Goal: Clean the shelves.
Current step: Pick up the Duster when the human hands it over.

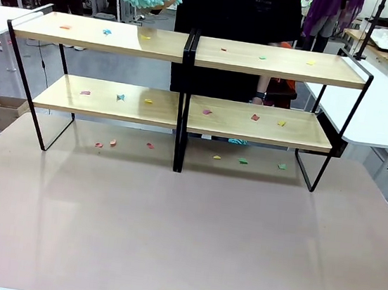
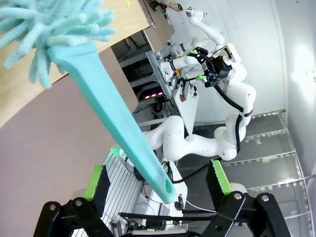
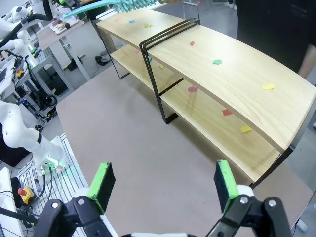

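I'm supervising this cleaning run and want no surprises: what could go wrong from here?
1. The duster's handle sits between the left gripper's open fingers, unclamped; it could slip or fall before a grip forms.
2. Loose scraps swept off the shelves' top boards may land on the lower boards or the table, which already carry scraps.

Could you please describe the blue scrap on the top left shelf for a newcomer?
Two wooden racks stand side by side on the table; take the robot's left one. Three paper scraps lie in a row on its top board: the blue scrap is the middle one, between an orange scrap and a yellow scrap.
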`<move>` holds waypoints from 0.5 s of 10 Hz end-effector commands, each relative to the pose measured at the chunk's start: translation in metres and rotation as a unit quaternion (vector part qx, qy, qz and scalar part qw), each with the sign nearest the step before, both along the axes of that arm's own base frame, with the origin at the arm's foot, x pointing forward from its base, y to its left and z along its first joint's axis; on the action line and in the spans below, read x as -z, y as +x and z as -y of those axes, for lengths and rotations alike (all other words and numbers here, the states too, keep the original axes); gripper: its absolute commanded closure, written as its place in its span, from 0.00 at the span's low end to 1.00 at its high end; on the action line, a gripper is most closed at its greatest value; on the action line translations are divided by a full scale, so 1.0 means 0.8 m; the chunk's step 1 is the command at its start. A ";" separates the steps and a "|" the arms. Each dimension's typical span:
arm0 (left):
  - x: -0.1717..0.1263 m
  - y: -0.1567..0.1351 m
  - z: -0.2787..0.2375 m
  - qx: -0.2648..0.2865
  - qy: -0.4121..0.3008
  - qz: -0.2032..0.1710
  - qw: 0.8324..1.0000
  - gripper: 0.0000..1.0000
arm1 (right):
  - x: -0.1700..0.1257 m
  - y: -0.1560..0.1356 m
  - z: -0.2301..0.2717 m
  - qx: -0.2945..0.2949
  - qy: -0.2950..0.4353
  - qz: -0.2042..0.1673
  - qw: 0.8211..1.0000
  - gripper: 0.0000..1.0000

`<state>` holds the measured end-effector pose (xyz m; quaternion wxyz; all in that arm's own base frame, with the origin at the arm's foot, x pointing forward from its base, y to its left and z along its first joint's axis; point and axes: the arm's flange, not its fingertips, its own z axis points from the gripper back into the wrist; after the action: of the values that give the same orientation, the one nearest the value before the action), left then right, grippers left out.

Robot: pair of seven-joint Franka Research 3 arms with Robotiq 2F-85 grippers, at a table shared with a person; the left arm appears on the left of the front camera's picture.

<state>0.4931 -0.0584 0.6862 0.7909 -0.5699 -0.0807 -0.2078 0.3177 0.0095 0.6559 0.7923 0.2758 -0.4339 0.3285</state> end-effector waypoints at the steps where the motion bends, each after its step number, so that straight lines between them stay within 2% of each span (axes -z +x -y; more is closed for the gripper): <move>1: -0.001 0.000 -0.002 0.002 -0.012 -0.017 1.000 0.00 | -0.001 0.000 -0.001 -0.001 0.002 0.002 1.000 0.00; 3: 0.006 0.003 0.010 0.006 -0.008 -0.032 0.999 0.00 | -0.001 0.000 -0.001 -0.001 0.002 0.002 1.000 0.00; 5: 0.008 0.013 0.028 0.005 -0.014 -0.066 0.998 0.00 | -0.001 0.000 -0.001 -0.001 0.002 0.002 1.000 0.00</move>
<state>0.5001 -0.0703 0.6738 0.7917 -0.5780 -0.0480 -0.1918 0.3177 0.0095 0.6559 0.7923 0.2758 -0.4339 0.3285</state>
